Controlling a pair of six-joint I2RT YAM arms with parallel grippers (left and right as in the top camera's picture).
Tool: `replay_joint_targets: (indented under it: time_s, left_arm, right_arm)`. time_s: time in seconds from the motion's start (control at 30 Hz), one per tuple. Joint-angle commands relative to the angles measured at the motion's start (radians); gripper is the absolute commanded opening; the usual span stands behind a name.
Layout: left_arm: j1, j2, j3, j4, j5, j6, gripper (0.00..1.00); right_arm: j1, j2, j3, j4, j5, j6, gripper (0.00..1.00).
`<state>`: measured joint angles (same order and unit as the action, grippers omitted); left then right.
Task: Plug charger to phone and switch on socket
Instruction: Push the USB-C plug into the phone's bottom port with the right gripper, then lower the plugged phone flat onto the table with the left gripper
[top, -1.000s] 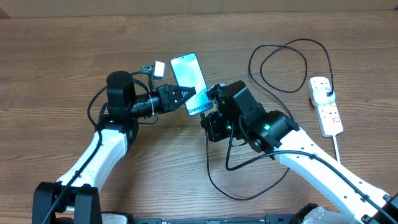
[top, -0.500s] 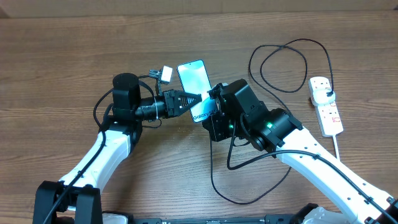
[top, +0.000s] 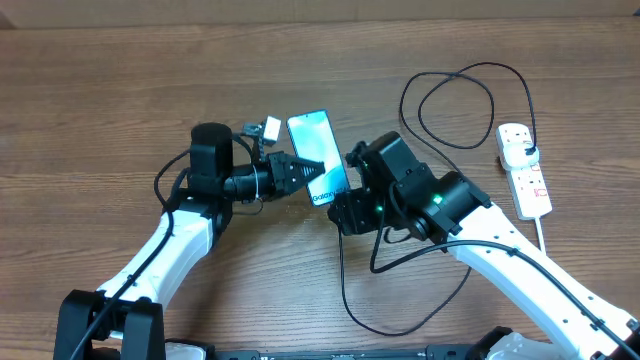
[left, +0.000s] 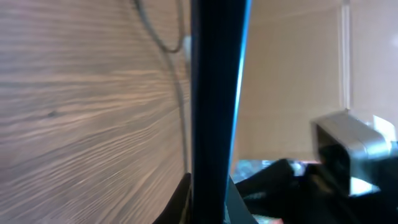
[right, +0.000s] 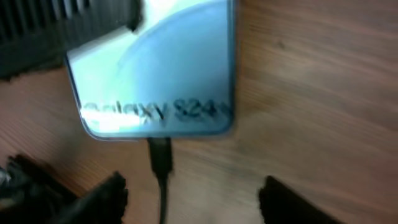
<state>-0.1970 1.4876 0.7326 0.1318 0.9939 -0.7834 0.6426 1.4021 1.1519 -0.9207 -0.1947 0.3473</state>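
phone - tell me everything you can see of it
The phone is a slim rectangle with a light blue-to-white screen facing up, a thin black frame and "Galaxy S24" near its lower end. It looks slanted from overhead, its side pinched by the left claw. The charger's plug tip meets its lower edge, seemingly inserted; the right claw hangs open just below.

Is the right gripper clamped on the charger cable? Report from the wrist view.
No, the right gripper is open, its fingers wide apart, with the charger cable running free between them.
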Motion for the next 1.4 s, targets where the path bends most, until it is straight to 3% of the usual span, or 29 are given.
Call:
replay_joint_targets:
  time_s: [0.0,0.27,0.53,0.77,0.83,0.97,1.37]
  left_arm:
    - [-0.023,0.019,0.001,-0.043,-0.024,0.123,0.04]
    - [-0.030,0.156,0.002,-0.182,-0.023,0.366,0.04]
    - [0.009,0.284,0.032,-0.267,-0.082,0.404,0.04]
    - [0.041,0.285,0.233,-0.693,-0.291,0.627,0.04]
    - [0.041,0.285,0.270,-0.755,-0.290,0.685,0.04]
    - [0.042,0.291,0.273,-0.757,-0.211,0.763,0.04]
    - [0.043,0.373,0.272,-0.744,-0.188,0.750,0.04]
  right_arm:
    - [-0.026,-0.064,0.084,-0.060,0.087,-0.003,0.79]
    - [-0.087,-0.159,0.166,-0.223,0.220,-0.003,0.94]
    - [-0.090,-0.212,0.166,-0.236,0.220,-0.003,1.00]
    - [-0.090,-0.211,0.166,-0.212,0.221,-0.003,1.00]
    - [-0.090,-0.211,0.166,-0.198,0.221,-0.003,1.00]
    - [-0.090,-0.211,0.166,-0.180,0.237,-0.003,1.00]
    - [-0.090,-0.211,0.166,-0.151,0.299,-0.008,1.00]
